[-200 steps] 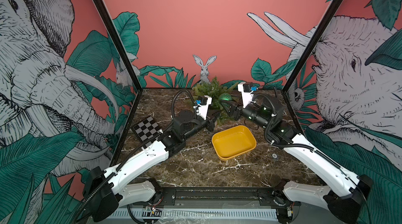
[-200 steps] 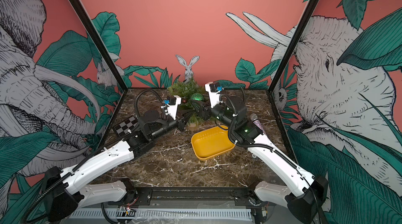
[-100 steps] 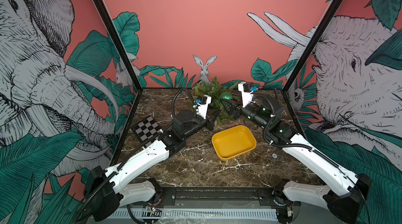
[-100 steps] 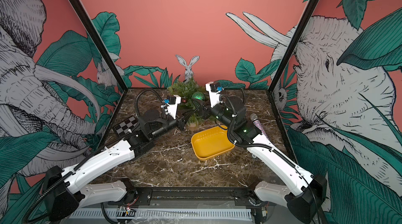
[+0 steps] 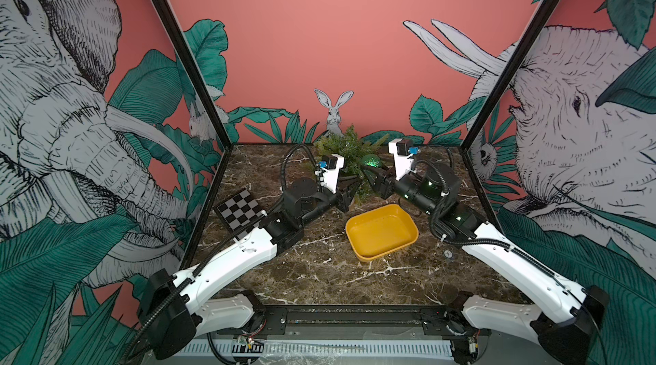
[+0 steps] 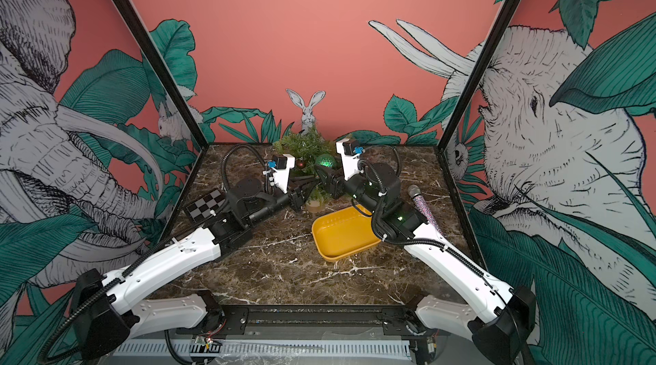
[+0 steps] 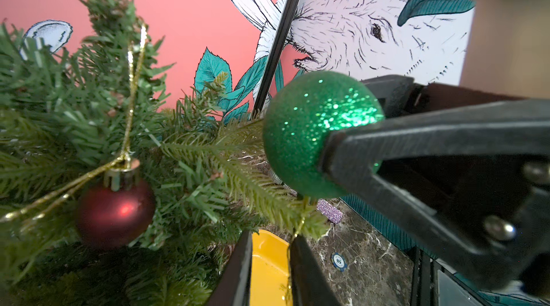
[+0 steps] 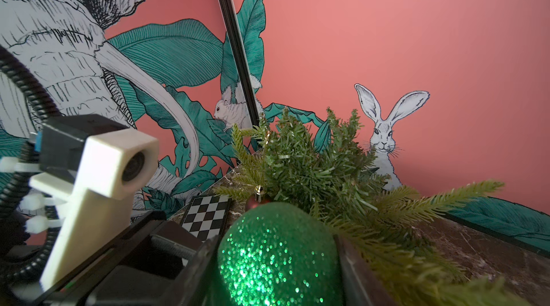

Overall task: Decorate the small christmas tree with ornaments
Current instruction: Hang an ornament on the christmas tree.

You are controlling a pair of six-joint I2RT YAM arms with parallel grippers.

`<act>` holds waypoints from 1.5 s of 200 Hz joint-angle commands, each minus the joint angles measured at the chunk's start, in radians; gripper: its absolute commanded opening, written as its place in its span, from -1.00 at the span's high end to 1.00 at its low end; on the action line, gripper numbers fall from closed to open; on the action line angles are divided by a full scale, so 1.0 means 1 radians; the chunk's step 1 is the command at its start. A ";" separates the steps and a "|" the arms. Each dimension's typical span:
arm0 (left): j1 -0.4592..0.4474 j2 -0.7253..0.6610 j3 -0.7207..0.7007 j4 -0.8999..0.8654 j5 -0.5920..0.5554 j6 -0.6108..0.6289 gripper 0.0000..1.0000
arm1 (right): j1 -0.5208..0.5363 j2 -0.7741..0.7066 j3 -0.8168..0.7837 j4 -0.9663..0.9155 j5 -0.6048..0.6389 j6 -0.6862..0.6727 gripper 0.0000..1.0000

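A: Left hand (image 7: 271, 248)?
B: Fingers slightly apart. One small christmas tree (image 7: 89, 111) stands straight ahead of it, with one dark-red ball (image 7: 114, 213) hung on it.
A: Right hand (image 8: 276, 274)?
B: Clamped on the one green glitter ball (image 7: 309, 132), which touches a branch (image 7: 238, 170) between both hands. One yellow tray (image 5: 381, 235) sits on the worktop (image 5: 319, 274) below it.

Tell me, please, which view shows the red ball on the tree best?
The left wrist view: the red ball hangs close and whole from a gold loop on the tree. The right wrist view shows only its cap and top behind the green ball; a top view shows a tiny speck.
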 commanded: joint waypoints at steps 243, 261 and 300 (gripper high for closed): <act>0.007 0.017 0.059 0.012 -0.003 0.008 0.50 | 0.021 -0.111 -0.114 0.078 0.042 0.083 -0.31; 0.007 0.018 0.061 0.012 -0.005 0.007 0.50 | 0.021 -0.116 -0.115 0.073 0.045 0.084 -0.33; 0.008 0.020 0.061 0.011 -0.001 0.004 0.51 | 0.020 -0.134 -0.120 0.073 0.045 0.088 -0.33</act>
